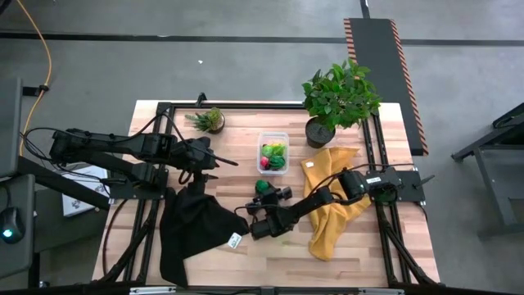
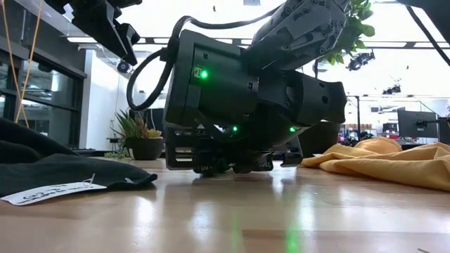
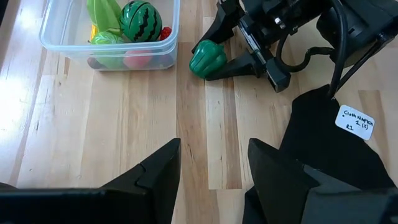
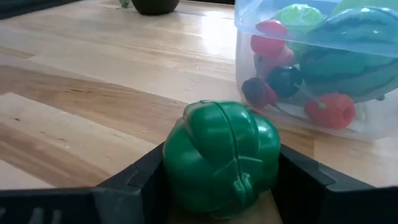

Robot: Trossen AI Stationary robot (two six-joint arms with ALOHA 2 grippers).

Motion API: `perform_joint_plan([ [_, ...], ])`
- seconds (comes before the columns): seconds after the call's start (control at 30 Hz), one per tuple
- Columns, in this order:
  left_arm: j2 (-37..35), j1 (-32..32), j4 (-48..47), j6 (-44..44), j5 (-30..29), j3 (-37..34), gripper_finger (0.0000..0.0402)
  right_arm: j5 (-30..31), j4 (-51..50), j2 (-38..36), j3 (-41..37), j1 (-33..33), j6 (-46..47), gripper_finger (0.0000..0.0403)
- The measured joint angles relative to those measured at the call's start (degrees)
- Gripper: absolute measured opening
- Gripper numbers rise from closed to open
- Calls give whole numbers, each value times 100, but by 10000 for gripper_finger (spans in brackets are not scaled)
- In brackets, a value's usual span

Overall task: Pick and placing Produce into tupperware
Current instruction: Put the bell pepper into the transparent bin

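Observation:
A green toy pepper [image 4: 221,155] sits on the wooden table just near of the clear tupperware [image 1: 273,136], between the fingers of my right gripper [image 1: 268,193]. The tupperware [image 3: 62,53] holds a striped melon [image 3: 140,22], light-green and yellow pieces and small red ones [image 4: 333,111]. My right arm lies low over the table and its gripper is shut on the pepper [image 3: 207,58]. My left gripper [image 3: 214,168] hangs open above the table's left part, with nothing between its fingers. My right gripper pinches the green pepper between its two fingers, one finger [image 4: 134,177] on one side [image 4: 173,155] and the other finger [image 4: 305,177] on the opposite side [image 4: 272,149]. The fingers come nearly level from the table's near side. The pepper rests on the table.
A black cloth [image 1: 192,225] with a white tag lies at the near left, and a yellow cloth [image 1: 336,205] under my right arm. A large potted plant [image 1: 336,98] and a small one [image 1: 209,120] stand along the far edge.

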Motion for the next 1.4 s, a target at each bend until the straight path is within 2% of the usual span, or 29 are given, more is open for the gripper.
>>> perform_joint_plan([
  [0.4,0,0,0,0,0,0,177,-23,483,0,2,311,-2,209],
  [0.7,0,0,1,9,-108,0,177,239,529,-114,9,451,-109,209],
  [1.13,0,0,39,20,-148,0,177,463,501,-733,11,447,-1208,209],
  [1.4,0,1,46,-66,-151,0,177,526,315,-1178,11,384,-1356,209],
])
